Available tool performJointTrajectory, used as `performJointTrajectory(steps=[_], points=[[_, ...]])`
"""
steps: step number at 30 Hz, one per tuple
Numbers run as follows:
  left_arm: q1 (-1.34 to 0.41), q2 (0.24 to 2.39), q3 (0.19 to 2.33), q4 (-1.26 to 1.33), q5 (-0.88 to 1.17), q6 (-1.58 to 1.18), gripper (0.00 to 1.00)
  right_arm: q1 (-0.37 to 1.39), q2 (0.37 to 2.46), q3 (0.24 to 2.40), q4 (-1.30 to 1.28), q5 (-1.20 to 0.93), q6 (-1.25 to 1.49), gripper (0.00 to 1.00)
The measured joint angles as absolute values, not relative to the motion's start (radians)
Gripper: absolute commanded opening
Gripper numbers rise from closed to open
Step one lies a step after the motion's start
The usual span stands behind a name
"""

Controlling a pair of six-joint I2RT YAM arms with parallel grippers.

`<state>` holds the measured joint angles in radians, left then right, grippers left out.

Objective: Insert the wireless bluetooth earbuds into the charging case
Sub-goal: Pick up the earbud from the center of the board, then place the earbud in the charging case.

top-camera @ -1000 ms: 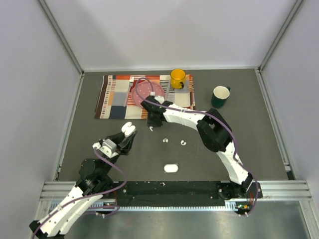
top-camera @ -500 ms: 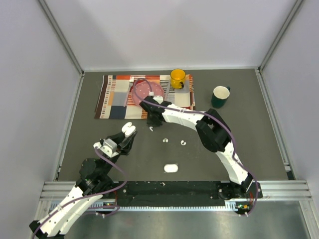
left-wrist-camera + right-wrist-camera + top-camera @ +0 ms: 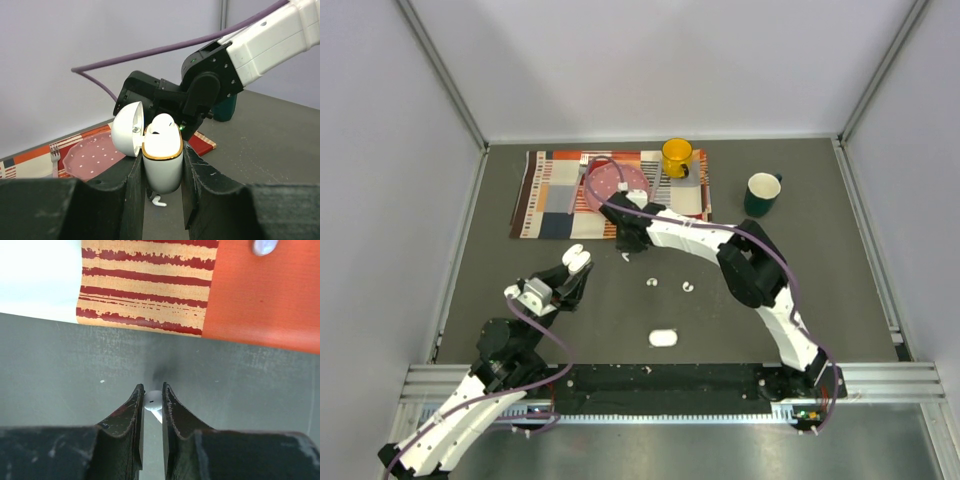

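Note:
My left gripper (image 3: 572, 272) is shut on an open white charging case (image 3: 162, 160) and holds it upright above the table. Its lid (image 3: 127, 129) hangs to the left and one white earbud (image 3: 162, 122) sits inside. My right gripper (image 3: 625, 243) is down at the table just past the case. It is shut on a white earbud (image 3: 153, 400), which also shows in the top view (image 3: 623, 258) and under the case in the left wrist view (image 3: 159, 201). Two more earbuds (image 3: 653, 283) (image 3: 688, 288) lie loose on the table. A second, closed white case (image 3: 663, 338) lies nearer the bases.
A striped placemat (image 3: 550, 190) at the back holds a pink plate (image 3: 617, 183) and a yellow mug (image 3: 677, 155). A dark green mug (image 3: 761, 193) stands at the back right. The placemat's edge (image 3: 145, 305) is just beyond my right fingers.
Hardly anything. Both grippers stay where they were, the left on the case and the right down at the earbud.

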<state>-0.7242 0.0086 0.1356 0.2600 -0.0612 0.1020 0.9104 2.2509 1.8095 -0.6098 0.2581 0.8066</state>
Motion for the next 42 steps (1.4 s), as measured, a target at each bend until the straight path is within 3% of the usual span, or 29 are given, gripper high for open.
performJointTrajectory(steps=[8,16,23,42], points=[[-0.724,0.009,0.138,0.259,-0.065,0.072,0.00,0.912,2.074,1.684,-0.589,0.338,0.786,0.06],[-0.724,0.037,0.149,0.294,-0.029,0.027,0.00,0.907,1.832,1.399,-0.516,0.436,0.785,0.07],[-0.724,0.199,0.133,0.466,0.061,0.001,0.00,0.899,1.538,1.105,-0.353,0.484,0.791,0.07],[-0.724,0.601,0.083,0.890,0.185,-0.054,0.00,0.910,1.008,0.690,0.182,0.520,0.755,0.04]])
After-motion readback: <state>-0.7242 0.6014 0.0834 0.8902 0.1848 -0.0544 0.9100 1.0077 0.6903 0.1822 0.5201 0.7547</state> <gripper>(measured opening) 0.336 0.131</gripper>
